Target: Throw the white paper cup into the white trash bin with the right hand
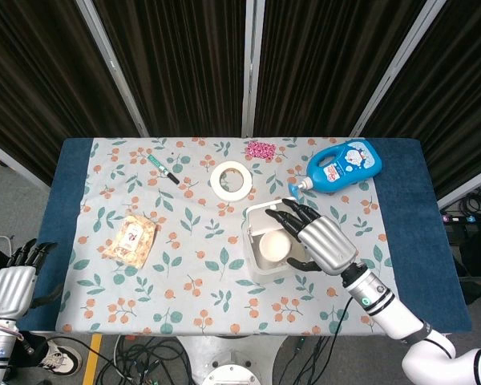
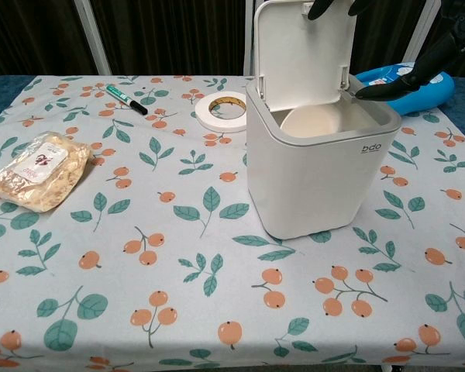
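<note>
The white paper cup [image 1: 273,245] [image 2: 319,126] lies inside the white trash bin [image 1: 259,268] [image 2: 310,190], whose lid stands up at the back. My right hand [image 1: 314,238] hovers over the bin's right side with its fingers [image 2: 399,77] spread, holding nothing and apart from the cup. My left hand [image 1: 14,280] hangs off the table's left edge, far from the bin, fingers slightly apart and empty.
A blue detergent bottle [image 1: 342,164] lies behind the bin on the right. A tape roll [image 1: 231,178], a green marker [image 1: 163,169], a pink packet [image 1: 260,148] and a snack bag [image 1: 131,240] lie on the floral cloth [image 1: 184,289].
</note>
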Action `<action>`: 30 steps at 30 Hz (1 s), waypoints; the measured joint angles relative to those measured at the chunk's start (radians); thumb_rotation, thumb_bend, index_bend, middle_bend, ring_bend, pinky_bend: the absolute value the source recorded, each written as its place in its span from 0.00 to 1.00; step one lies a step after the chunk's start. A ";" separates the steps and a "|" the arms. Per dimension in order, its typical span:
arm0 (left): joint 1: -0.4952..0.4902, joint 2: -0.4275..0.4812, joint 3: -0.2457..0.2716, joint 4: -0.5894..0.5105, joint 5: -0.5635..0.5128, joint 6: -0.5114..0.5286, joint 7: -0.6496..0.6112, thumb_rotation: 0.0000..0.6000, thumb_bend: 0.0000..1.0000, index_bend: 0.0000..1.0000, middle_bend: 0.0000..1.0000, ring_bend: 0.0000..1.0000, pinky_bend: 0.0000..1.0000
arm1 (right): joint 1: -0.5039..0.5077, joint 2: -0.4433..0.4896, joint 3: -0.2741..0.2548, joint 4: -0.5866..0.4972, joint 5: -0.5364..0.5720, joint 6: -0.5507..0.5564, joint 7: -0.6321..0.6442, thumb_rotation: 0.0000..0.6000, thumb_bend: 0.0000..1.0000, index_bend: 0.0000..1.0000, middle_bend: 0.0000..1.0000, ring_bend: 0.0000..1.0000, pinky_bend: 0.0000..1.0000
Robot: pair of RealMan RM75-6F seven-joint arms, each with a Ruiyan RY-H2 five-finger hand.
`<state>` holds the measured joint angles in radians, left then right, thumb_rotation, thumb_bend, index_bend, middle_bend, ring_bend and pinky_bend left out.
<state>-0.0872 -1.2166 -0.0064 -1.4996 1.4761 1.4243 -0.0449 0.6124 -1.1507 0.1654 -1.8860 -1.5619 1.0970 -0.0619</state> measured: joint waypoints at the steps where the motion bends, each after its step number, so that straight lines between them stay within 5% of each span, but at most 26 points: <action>1: 0.000 0.000 0.001 0.000 0.001 0.001 0.001 1.00 0.23 0.16 0.15 0.03 0.12 | -0.001 0.001 0.000 0.001 -0.004 0.006 0.004 1.00 0.08 0.00 0.09 0.00 0.17; 13: -0.001 0.001 -0.003 -0.005 0.006 0.007 0.001 1.00 0.23 0.16 0.15 0.03 0.12 | -0.094 0.049 -0.036 0.041 -0.039 0.139 -0.058 1.00 0.10 0.00 0.11 0.00 0.13; 21: -0.003 -0.010 -0.011 -0.002 0.027 0.033 0.020 1.00 0.23 0.16 0.15 0.03 0.13 | -0.302 0.051 -0.130 0.194 -0.009 0.321 -0.096 1.00 0.11 0.00 0.02 0.00 0.00; 30: -0.011 -0.013 -0.024 -0.020 0.036 0.050 0.051 1.00 0.23 0.16 0.15 0.03 0.13 | -0.400 0.026 -0.164 0.360 0.071 0.353 -0.039 1.00 0.13 0.00 0.00 0.00 0.00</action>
<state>-0.0981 -1.2293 -0.0307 -1.5200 1.5126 1.4742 0.0065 0.2119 -1.1249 0.0013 -1.5259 -1.4910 1.4497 -0.1005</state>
